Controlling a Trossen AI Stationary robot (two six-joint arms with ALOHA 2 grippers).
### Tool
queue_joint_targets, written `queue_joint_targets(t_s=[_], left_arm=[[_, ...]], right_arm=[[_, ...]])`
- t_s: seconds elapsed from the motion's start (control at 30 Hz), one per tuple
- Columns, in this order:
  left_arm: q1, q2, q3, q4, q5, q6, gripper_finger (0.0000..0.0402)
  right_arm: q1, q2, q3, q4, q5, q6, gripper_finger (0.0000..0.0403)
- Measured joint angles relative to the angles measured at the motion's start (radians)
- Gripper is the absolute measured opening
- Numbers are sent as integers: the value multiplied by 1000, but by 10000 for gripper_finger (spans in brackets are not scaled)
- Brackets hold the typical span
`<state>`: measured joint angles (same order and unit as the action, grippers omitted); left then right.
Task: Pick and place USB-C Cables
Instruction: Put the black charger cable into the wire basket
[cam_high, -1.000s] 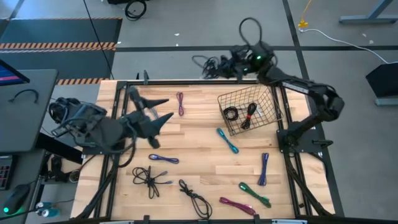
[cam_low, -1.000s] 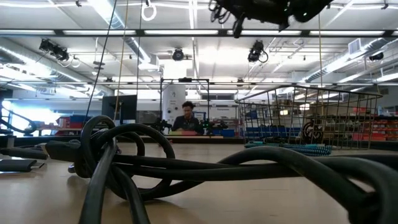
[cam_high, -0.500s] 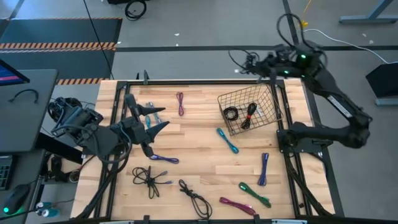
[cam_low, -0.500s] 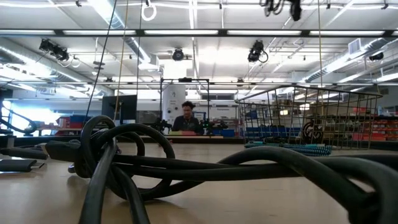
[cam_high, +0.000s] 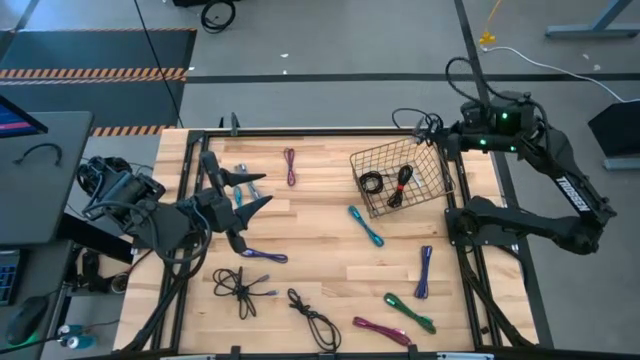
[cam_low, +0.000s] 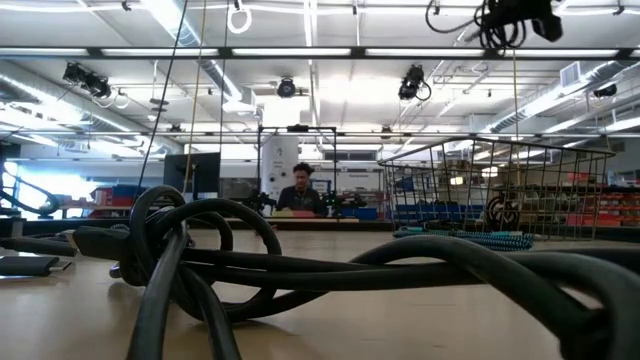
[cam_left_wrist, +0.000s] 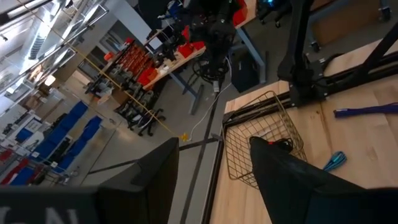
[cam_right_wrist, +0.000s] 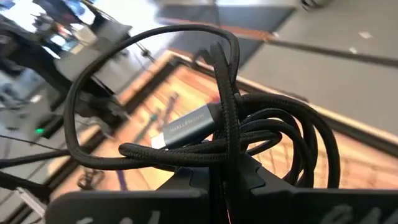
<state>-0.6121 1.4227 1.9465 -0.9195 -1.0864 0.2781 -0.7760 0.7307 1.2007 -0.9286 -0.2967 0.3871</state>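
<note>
Closest to my table-level camera lies a thick black cable, smooth and rubbery, looped in a loose knot on the pale wooden table. From above I see more cables along the near edge: a tangled black one, a black coil, a magenta one and a green one, each folded into a slim bundle. A purple cable lies just beside my left gripper, whose dark pointed fingers stand wide apart over the planks, holding nothing. Mid-table I have a teal cable and a blue-purple one; another purple one lies toward the far edge. The wire basket, an open grid of thin metal, holds a black coil and a red-and-black bundle. Farthest out, my right gripper hangs above the basket's far corner, its jaws pinched narrow on a braided black cable with a silver metal plug, its loops springing out loosely.
</note>
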Motion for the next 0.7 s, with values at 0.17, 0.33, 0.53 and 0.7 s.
queue_joint_targets(t_s=[0.17, 0.33, 0.53, 0.7], left_arm=[[0, 0, 0, 0, 14, -7, 205], [0, 0, 0, 0, 15, -7, 205], [0, 0, 0, 0, 15, -7, 205], [0, 1, 0, 0, 15, -7, 205]], right_arm=[[35, 1, -3, -105, 63, 4, 22], [81, 1, -50, -122, 94, 31, 22], [151, 1, -167, -83, 132, 79, 22], [212, 2, -319, 74, 131, 125, 22]])
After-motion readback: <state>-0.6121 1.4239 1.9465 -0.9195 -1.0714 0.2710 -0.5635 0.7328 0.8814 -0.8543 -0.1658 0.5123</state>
